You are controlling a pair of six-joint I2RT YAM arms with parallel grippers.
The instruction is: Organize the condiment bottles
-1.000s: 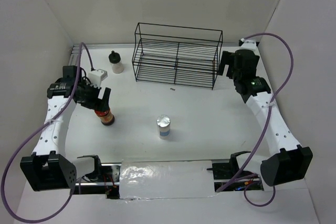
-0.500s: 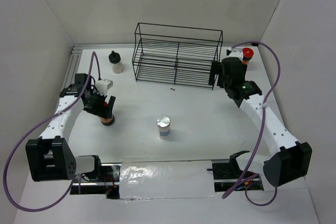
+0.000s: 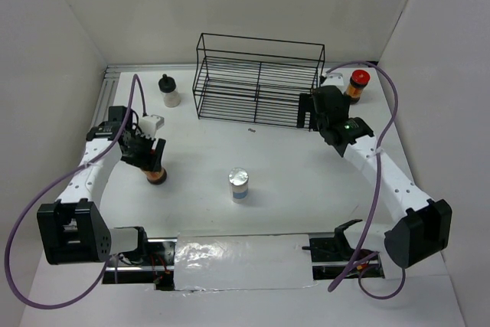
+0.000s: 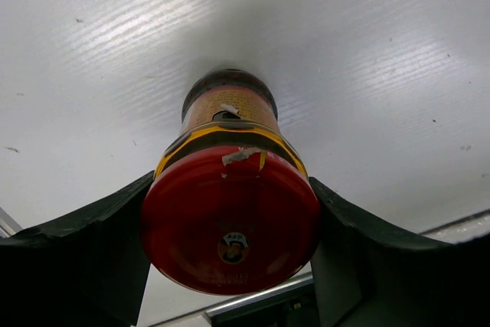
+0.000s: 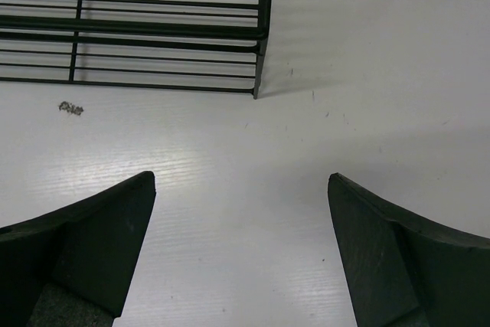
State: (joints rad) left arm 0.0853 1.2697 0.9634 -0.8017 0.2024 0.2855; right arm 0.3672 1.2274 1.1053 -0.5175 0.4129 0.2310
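The left gripper [image 3: 150, 160] pinches the lid of one red-lidded jar [image 4: 230, 189], which stands on the table near the left edge. The right gripper [image 5: 241, 227] hangs with jaws spread and nothing between them, by the right end of the wire rack [image 3: 259, 82]. The second jar [image 3: 357, 84] sits in the far right corner, the black-capped bottle [image 3: 169, 91] near the far left corner and the blue-labelled bottle [image 3: 239, 184] mid-table. No bottle is in the rack, so I judge the sorting barely begun.

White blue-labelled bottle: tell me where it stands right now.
Top view: the white blue-labelled bottle stands upright mid-table, right of the red-lidded jar in the left pincer and on the near side of the wire rack.
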